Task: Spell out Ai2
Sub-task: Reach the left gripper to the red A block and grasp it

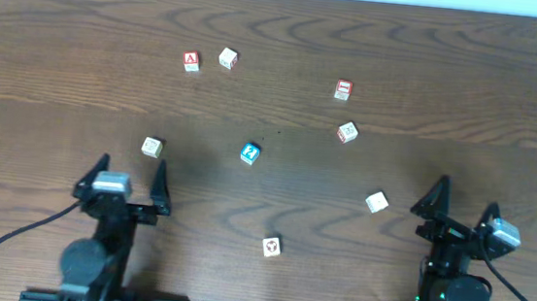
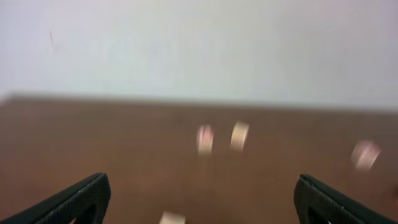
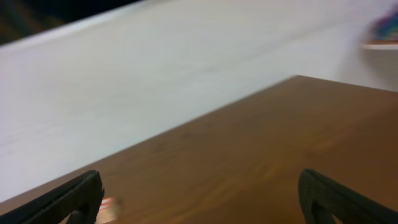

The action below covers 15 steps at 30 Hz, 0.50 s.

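Several small letter cubes lie scattered on the wooden table (image 1: 61, 74). A red-marked cube (image 1: 191, 61) and a pale cube (image 1: 228, 59) sit at the back left. A red cube (image 1: 343, 90) and another red-marked cube (image 1: 347, 132) are at the back right. A blue cube (image 1: 250, 153) is in the middle, a pale cube (image 1: 152, 146) just ahead of my left gripper (image 1: 127, 183), a white cube (image 1: 376, 202) left of my right gripper (image 1: 460, 209), and one cube (image 1: 272, 246) at the front. Both grippers are open and empty. The wrist views are blurred.
A white wall (image 2: 199, 43) lies beyond the table's far edge. The arm bases stand at the front edge. In the left wrist view, blurred cubes (image 2: 205, 138) show far ahead and one (image 2: 172, 218) lies between the fingers.
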{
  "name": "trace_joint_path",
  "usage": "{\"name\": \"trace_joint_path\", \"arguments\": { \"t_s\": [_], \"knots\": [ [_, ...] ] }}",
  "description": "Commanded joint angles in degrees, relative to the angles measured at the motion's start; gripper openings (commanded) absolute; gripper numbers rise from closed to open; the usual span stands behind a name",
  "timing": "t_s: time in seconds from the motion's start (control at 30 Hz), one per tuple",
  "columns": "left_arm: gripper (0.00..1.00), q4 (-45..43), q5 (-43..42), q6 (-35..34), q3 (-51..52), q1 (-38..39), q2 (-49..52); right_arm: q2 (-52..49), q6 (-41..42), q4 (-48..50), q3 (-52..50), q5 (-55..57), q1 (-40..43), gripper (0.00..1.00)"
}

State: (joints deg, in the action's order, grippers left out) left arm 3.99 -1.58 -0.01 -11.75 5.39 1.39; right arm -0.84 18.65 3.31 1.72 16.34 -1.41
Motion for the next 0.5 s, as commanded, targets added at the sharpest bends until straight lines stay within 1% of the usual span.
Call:
{"name": "trace_joint_path", "arguments": {
  "t_s": [0.0,0.07,0.17,0.23,0.3,0.47],
  "knots": [
    [0.95,-0.2,-1.5,1.8,-12.9,-0.2,1.8,0.4,1.0,-0.4,6.4,-9.4,0.3,0.99],
    [0.95,2.2,-1.5,2.3,-19.6,-0.2,4.4,0.1,1.0,-3.0,11.2,-9.3,0.3,0.99],
    [0.95,8.3,-3.1,2.7,-31.3,-0.2,10.6,-1.8,-1.1,-8.8,21.3,-9.3,0.3,0.99],
    [0.95,15.2,-4.4,2.6,-42.0,-0.2,17.9,-6.5,-2.2,-14.9,31.7,-8.7,0.3,0.99],
    [0.95,22.8,-4.4,2.6,-50.9,-0.2,24.5,-11.3,-2.2,-20.4,38.9,-8.6,0.3,0.99],
    [0.95,45.5,-4.4,2.6,-75.3,-0.2,44.8,-29.8,-2.2,-38.2,59.2,-11.2,0.3,0.99]
  ]
}}
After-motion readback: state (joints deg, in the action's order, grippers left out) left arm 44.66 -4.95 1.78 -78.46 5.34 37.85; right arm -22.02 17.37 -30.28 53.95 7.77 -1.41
